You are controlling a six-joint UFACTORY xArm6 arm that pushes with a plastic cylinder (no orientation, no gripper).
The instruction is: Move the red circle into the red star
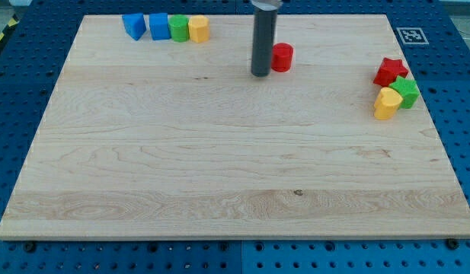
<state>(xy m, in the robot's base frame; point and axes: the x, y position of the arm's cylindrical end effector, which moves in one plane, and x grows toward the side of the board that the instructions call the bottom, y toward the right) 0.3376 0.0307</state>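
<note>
Yellow heart (387, 103) at right; my bare tip (260, 74) touches red circle (282, 57), pinching nothing.

A pale wooden table (219, 175) with visible grain fills most of the view, evenly lit, with no hard shadows. Around all its edges runs a blue perforated surface (14, 99) dotted with regular holes. Just past the table's top right corner sits a black-and-white square marker (410, 35). A yellow-and-black striped strip (1, 38) crosses beyond the top left corner.
</note>
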